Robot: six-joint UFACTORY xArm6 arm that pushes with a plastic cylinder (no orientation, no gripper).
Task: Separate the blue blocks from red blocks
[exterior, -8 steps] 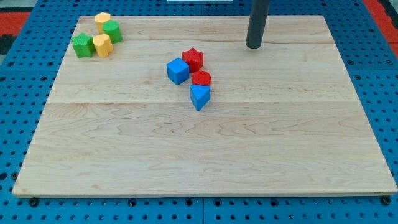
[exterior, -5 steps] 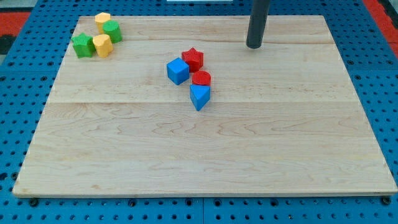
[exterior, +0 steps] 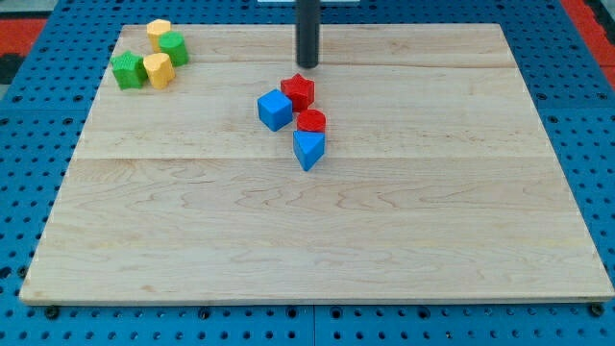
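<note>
Worktop: pale wooden worktop [exterior: 404, 221] made of long planks with visible grain, lying flat and filling most of the camera view.
Surround: blue perforated board [exterior: 19, 173] with rows of small holes shows beyond the wood on all sides; a red patch [exterior: 29, 24] sits at the view's top left corner and another at the top right.
Rod: straight dark matte rod comes down from the view's top edge; my tip [exterior: 307, 66] rests on the wood just above the red star-shaped block [exterior: 298, 91], near it but apart.
Fingers: the arm carries none, only the rod, so no open or closed state applies.
Red blocks: the red star-shaped block sits at the top of the central cluster; the red round cylinder block [exterior: 310, 121] lies just below it toward the view's bottom.
Blue blocks: the blue cube block [exterior: 275, 110] stands just to the view's left of the star, seemingly touching it; the blue triangular block [exterior: 308, 149] sits directly beneath the red cylinder, touching it.
Cluster: all four lie close together near the worktop's centre, slightly toward the view's top.
Other blocks: a yellow rounded block [exterior: 159, 32], a green rounded block [exterior: 174, 47], a green star-shaped block [exterior: 126, 69] and a second yellow block [exterior: 158, 69] huddle at the view's top left, well apart from the cluster.
Finish: every block looks smooth, solid-coloured and matte.
</note>
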